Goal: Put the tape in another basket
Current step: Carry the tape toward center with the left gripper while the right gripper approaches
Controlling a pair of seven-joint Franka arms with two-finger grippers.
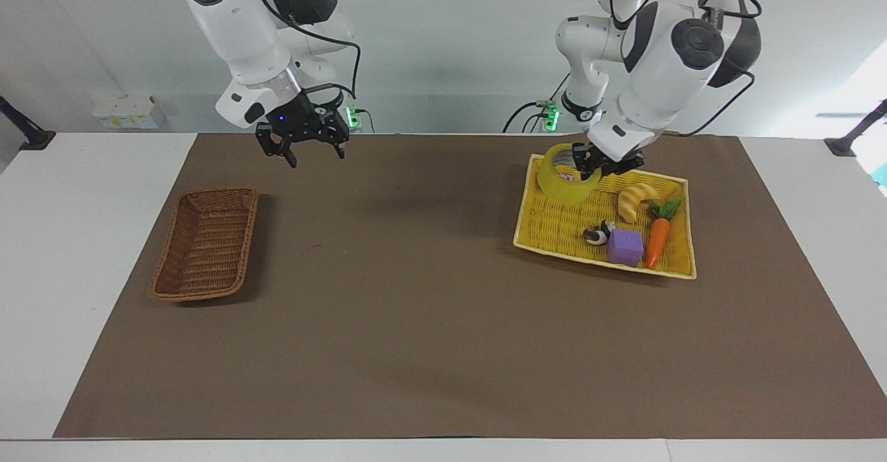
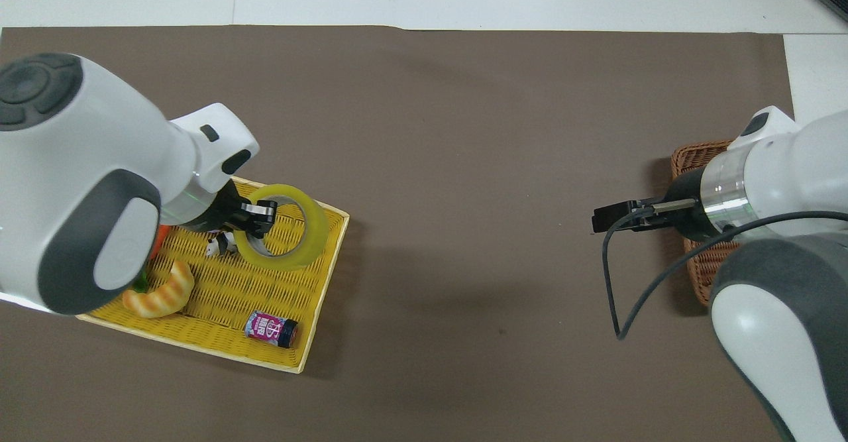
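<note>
The yellow tape roll point(image 1: 558, 185) hangs in my left gripper point(image 1: 589, 165), which is shut on its rim. The roll is in the air over the end of the yellow basket point(image 1: 554, 225) toward the table's middle. In the overhead view the tape point(image 2: 317, 227) and left gripper point(image 2: 255, 221) are over that basket's point(image 2: 265, 286) corner. The dark brown wicker basket point(image 1: 206, 244) stands empty at the right arm's end. My right gripper point(image 1: 310, 149) is open and empty, in the air over the mat beside that basket; it also shows in the overhead view point(image 2: 613, 217).
In the yellow basket lie a croissant toy point(image 1: 636, 199), a carrot point(image 1: 658, 239), a purple cube point(image 1: 626, 247), a black-and-white toy point(image 1: 597, 233) and a small can point(image 2: 270, 330). My right arm covers most of the brown basket point(image 2: 692, 157) from above.
</note>
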